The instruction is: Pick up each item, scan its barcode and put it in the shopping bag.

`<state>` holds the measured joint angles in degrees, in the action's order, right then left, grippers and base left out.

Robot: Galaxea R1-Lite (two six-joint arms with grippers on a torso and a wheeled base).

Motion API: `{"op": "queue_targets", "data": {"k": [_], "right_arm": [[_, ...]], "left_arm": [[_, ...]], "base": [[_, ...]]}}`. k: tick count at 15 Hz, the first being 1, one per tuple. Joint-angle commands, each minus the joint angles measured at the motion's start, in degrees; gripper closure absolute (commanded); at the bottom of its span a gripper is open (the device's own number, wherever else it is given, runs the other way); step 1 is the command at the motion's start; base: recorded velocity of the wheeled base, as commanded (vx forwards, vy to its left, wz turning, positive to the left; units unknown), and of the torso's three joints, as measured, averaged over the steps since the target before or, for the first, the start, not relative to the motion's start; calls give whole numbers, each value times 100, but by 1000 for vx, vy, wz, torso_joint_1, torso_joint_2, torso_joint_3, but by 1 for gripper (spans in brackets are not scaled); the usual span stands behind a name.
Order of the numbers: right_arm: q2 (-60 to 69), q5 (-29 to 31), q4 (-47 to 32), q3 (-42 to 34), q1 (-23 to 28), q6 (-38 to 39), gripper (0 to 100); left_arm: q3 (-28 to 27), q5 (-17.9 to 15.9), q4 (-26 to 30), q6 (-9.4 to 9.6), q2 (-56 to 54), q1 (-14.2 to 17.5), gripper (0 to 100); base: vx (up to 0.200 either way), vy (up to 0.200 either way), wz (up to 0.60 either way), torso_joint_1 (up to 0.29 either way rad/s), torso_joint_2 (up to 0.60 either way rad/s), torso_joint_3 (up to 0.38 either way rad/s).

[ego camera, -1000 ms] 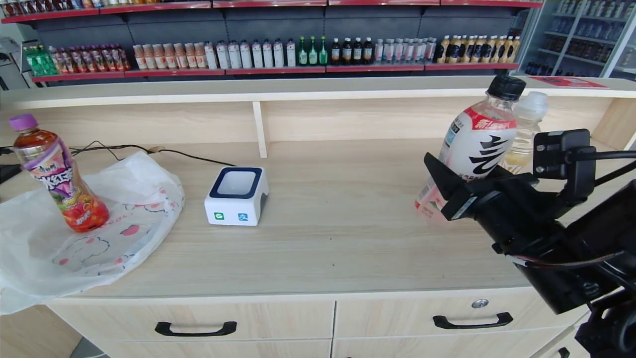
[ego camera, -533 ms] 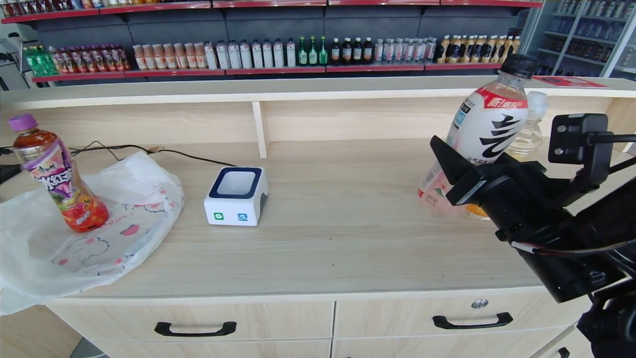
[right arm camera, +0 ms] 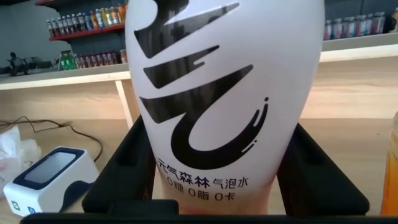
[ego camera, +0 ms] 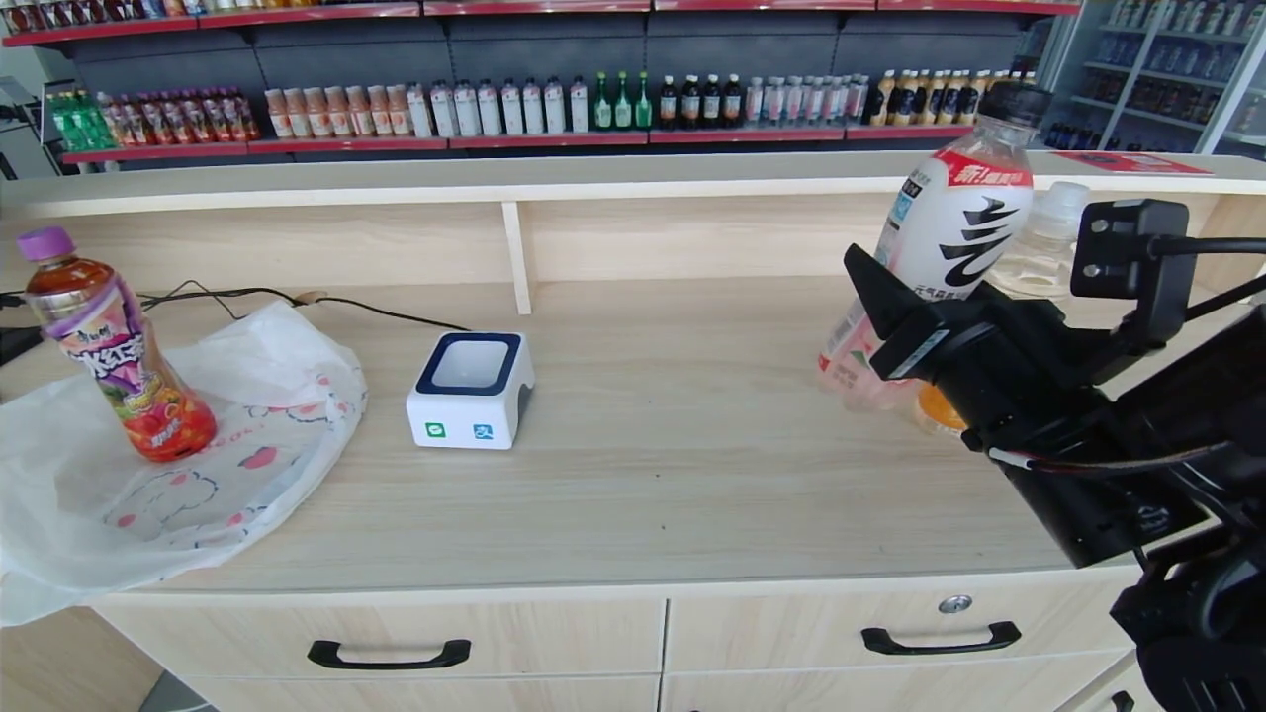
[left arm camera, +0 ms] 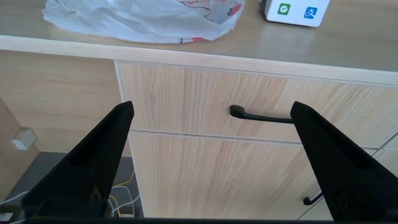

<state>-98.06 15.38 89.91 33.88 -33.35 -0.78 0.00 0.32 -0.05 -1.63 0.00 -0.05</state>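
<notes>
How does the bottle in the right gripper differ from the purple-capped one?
The white-label bottle has a black cap and sits tilted in the right gripper; the purple-capped bottle stands on the shopping bag, its drink reddish-brown, not pale. Both are capped.

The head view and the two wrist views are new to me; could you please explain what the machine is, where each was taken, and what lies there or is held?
This is a two-armed robot at a shop counter. The wide picture comes from a camera on its head, the other two from its wrists. The right gripper is shut on a tilted white-labelled bottle. The left gripper hangs open before the drawers. On the counter are a small scanner, a plastic shopping bag with a purple-capped bottle standing on it, and a clear bottle behind the held one.
</notes>
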Motion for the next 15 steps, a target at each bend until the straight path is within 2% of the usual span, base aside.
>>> {"op": "queue_targets", "data": {"k": [1, 15], "right_arm": [[-11, 0, 9, -57, -101, -10, 100], [112, 0, 9, -127, -110, 87, 100]], "left_arm": [[0, 3, -4, -4, 0, -4, 0], [0, 3, -13, -21, 9, -4, 0]], "base": [[0, 0, 0, 0, 0, 0], [0, 200, 0, 4, 3, 3]]}}
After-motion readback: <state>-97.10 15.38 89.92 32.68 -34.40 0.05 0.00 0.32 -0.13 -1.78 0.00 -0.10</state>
